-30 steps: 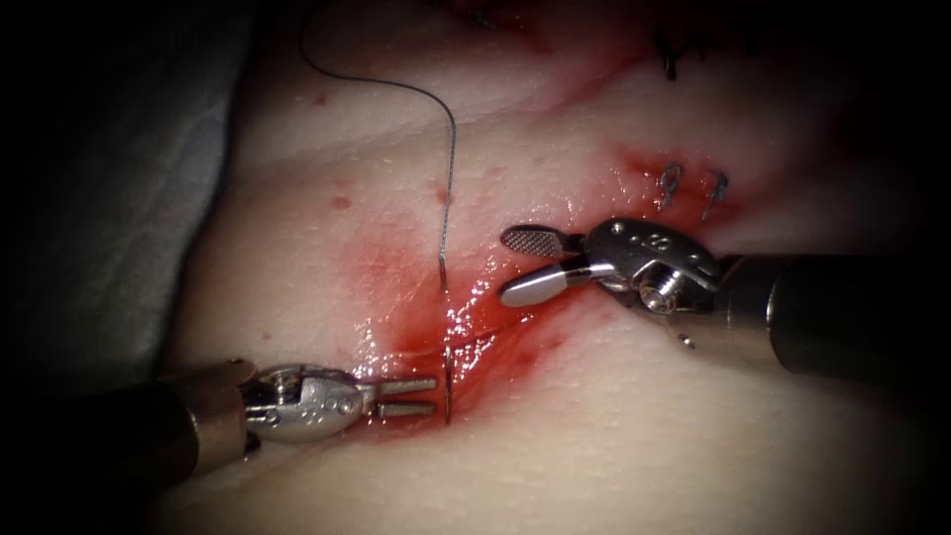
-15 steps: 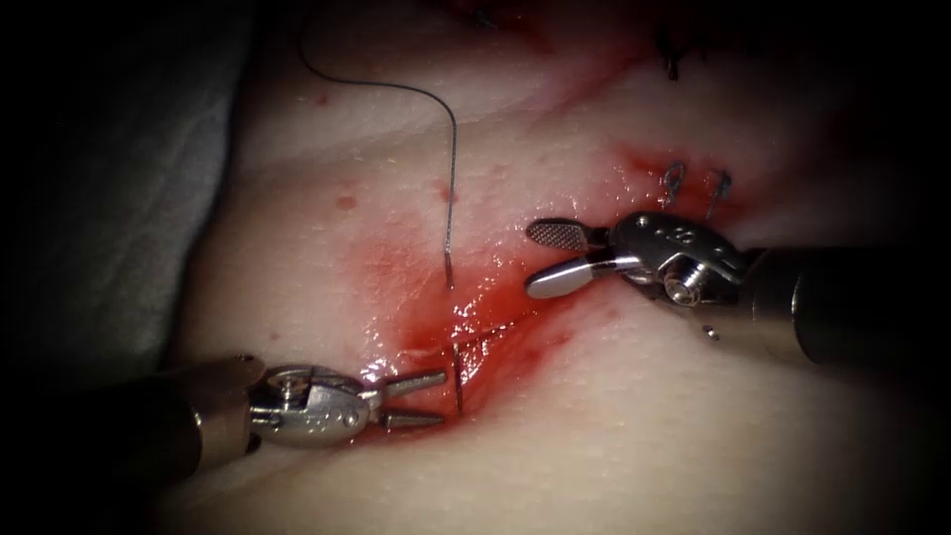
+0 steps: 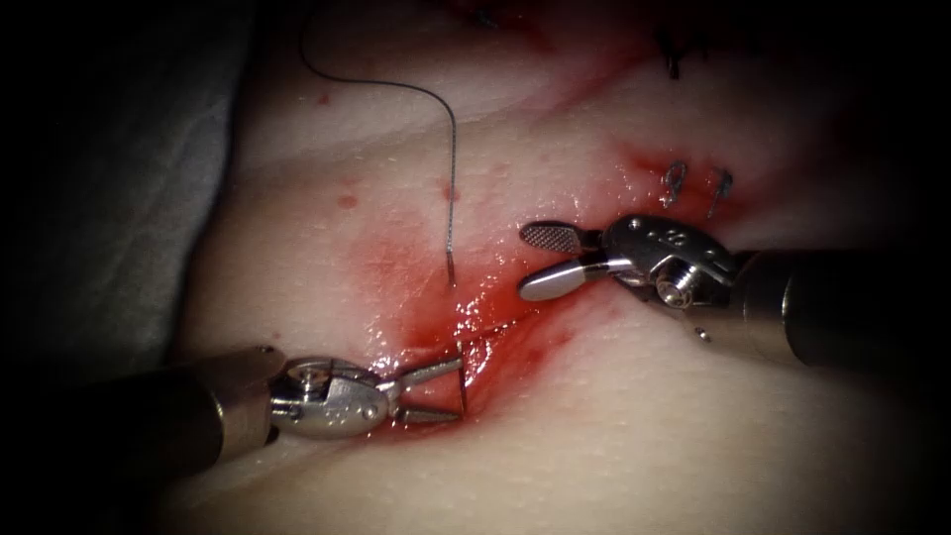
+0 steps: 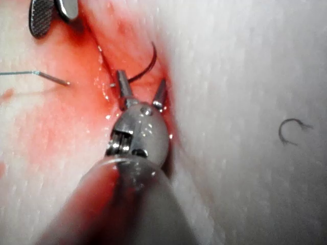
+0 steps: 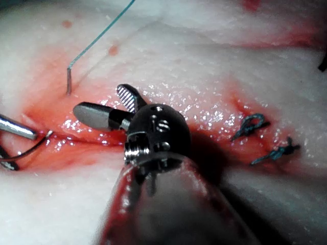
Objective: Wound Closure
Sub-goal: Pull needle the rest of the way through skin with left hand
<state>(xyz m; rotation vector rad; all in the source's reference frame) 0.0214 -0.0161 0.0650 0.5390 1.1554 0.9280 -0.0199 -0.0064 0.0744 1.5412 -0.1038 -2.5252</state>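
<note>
The curved needle sits in the tissue (image 3: 614, 436) across the cut (image 3: 495, 332). Its tail (image 3: 450, 266) stands out on the upper side with the dark thread (image 3: 416, 91) running up from it. Its front part (image 3: 462, 381) rises from the red fluid at the cut. My left tool (image 3: 458, 391) is open, one jaw on either side of that front part, holding nothing. The left wrist view shows the needle's arc (image 4: 146, 67) just beyond the left tool (image 4: 140, 92). My right tool (image 3: 525, 263) is open and holds nothing, right of the tail, also seen in its own view (image 5: 104, 104).
Two tied stitches (image 3: 674, 183) (image 3: 717, 193) lie above the right tool, seen as knots (image 5: 250, 125) (image 5: 278, 152) in the right wrist view. A loose curl of thread (image 4: 291, 131) rests on the tissue. Grey cloth (image 3: 119, 198) borders the tissue's left edge.
My left tool opened its jaws and slid right until they straddle the needle's front part. The right tool drifted a little to the right, still open.
</note>
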